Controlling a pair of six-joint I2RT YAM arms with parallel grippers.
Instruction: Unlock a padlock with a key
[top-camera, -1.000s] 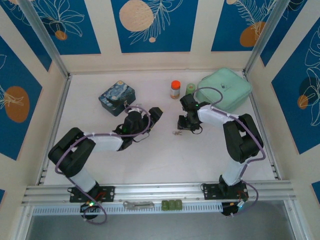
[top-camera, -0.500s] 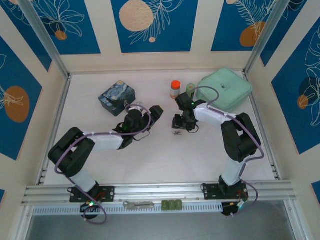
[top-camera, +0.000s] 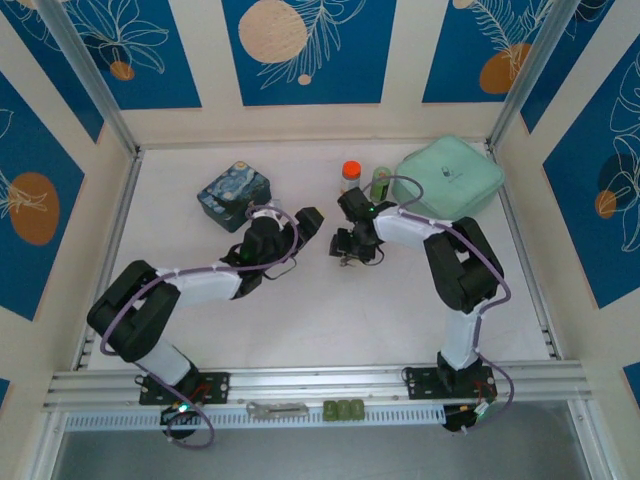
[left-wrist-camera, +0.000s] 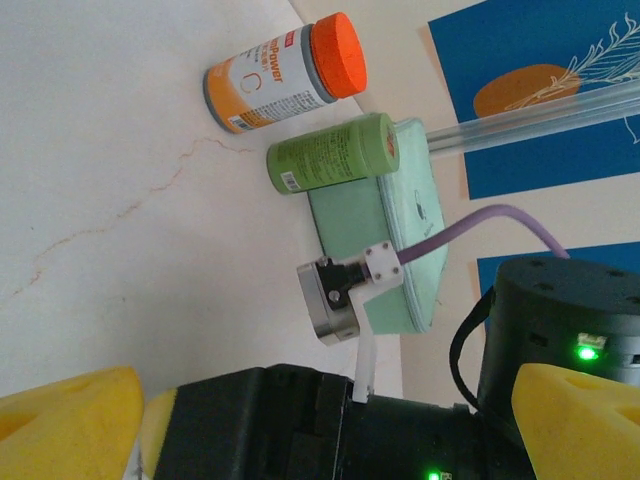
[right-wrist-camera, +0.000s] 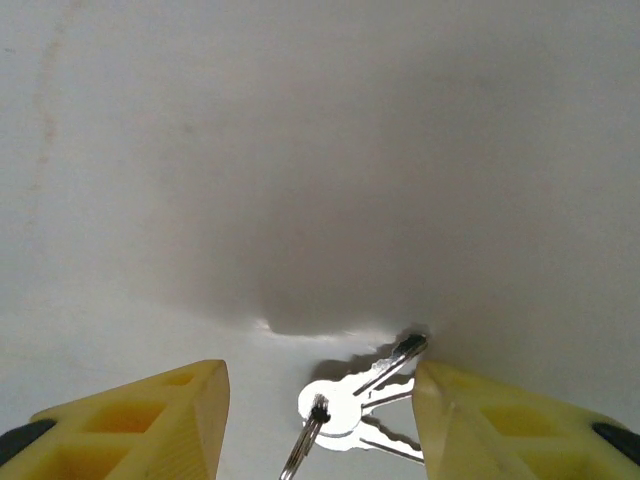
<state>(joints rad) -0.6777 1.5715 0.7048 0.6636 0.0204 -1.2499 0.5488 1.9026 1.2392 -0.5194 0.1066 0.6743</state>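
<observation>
Just above the table (right-wrist-camera: 300, 150), the right gripper (right-wrist-camera: 318, 385) is hanging with its yellow fingers (right-wrist-camera: 150, 420) spread wide and gripping nothing, while the key (right-wrist-camera: 345, 405) is lying flat between them at the bottom centre of the right wrist frame, bunched with others on a small ring. From overhead, the same bunch is showing as a pale speck just under the gripper, a little below the middle of the frame. The left gripper (left-wrist-camera: 325, 400) is waiting nearby, to the left of the right one in the top view, its pads also wide apart and holding nothing. Risk is lying in the pickup: the thin metal is sitting flush on the surface, so the fingertips may be closing over it and skating it away, or catching the ring or a neighbouring key and leaving the blade dangling at a useless angle. Only the right wrist camera is resolving the separate blades and the ring. The left wrist camera is offering the far clutter instead: an orange-capped bottle (left-wrist-camera: 280, 70), a green canister (left-wrist-camera: 330, 152) and a mint-green case (left-wrist-camera: 400, 230) running down from the top of the frame.
</observation>
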